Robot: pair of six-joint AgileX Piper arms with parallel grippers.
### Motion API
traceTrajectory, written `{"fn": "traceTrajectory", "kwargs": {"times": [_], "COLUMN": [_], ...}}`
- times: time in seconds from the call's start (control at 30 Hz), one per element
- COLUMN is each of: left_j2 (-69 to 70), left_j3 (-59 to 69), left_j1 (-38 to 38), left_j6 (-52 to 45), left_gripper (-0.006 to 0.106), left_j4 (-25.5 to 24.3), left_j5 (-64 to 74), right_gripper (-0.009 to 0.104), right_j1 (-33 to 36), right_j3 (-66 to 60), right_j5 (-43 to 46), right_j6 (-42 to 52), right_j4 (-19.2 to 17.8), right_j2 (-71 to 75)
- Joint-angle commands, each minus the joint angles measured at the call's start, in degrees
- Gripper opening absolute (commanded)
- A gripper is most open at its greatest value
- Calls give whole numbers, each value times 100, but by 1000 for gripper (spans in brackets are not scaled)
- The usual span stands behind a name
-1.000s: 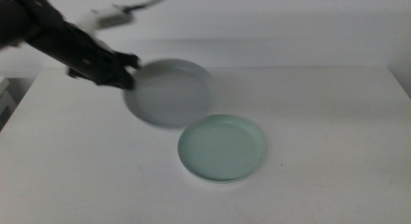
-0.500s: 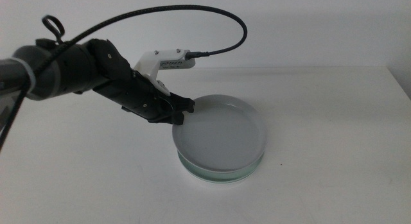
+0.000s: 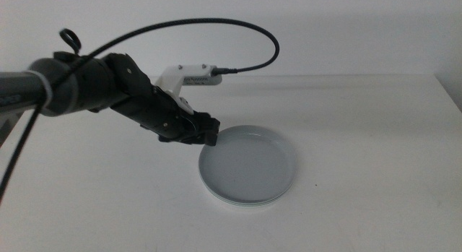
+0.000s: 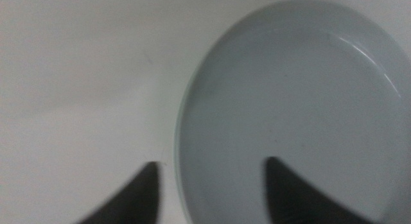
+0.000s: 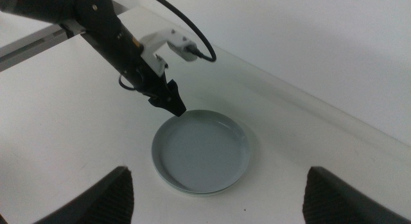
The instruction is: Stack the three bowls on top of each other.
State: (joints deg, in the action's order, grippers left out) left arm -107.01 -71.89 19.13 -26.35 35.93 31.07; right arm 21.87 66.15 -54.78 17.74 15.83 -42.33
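Note:
The light grey bowl (image 3: 249, 165) sits nested on top of a stack in the middle of the table; it also shows in the left wrist view (image 4: 289, 102) and the right wrist view (image 5: 202, 150). Only a thin pale edge of the stack (image 3: 245, 203) shows under its front rim, so the mint green and white bowls are hidden. My left gripper (image 3: 208, 135) is at the grey bowl's left rim, open, with one jaw inside and one outside the rim (image 4: 212, 165). My right gripper (image 5: 218, 169) is open and empty, held back high above the table, out of the middle view.
The white table (image 3: 375, 136) ends at a pale wall behind. The left arm's black cable (image 3: 216, 24) arcs above the arm. A white camera housing (image 3: 189, 76) sits on the left wrist.
The left gripper carried the grey bowl to the right and lowered it onto the mint green bowl. The green rim that showed half a second ago is now covered.

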Motion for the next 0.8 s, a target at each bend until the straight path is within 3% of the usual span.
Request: {"fn": "traceTrajectory", "kwargs": {"times": [0.0, 0.03, 0.07, 0.33, 0.77], "left_j2": [538, 675, 826, 2158, 3451], "left_j3": [-135, -135, -135, -135, -135], "left_j1": [-71, -138, -215, -926, -1817], "left_j6": [-75, -70, -70, 88, 88], "left_gripper": [77, 88, 91, 90, 90], "left_j4": [162, 131, 124, -323, -371], "left_j5": [-13, 47, 168, 802, -422], "right_gripper": [71, 71, 71, 71, 71], "right_j1": [17, 17, 17, 17, 17], "right_j3": [124, 124, 124, 124, 124], "right_j5": [396, 396, 396, 396, 396], "right_j6": [11, 11, 11, 11, 11], "right_j4": [30, 30, 30, 30, 30], "right_j2": [-6, -6, -6, -6, -6]}}
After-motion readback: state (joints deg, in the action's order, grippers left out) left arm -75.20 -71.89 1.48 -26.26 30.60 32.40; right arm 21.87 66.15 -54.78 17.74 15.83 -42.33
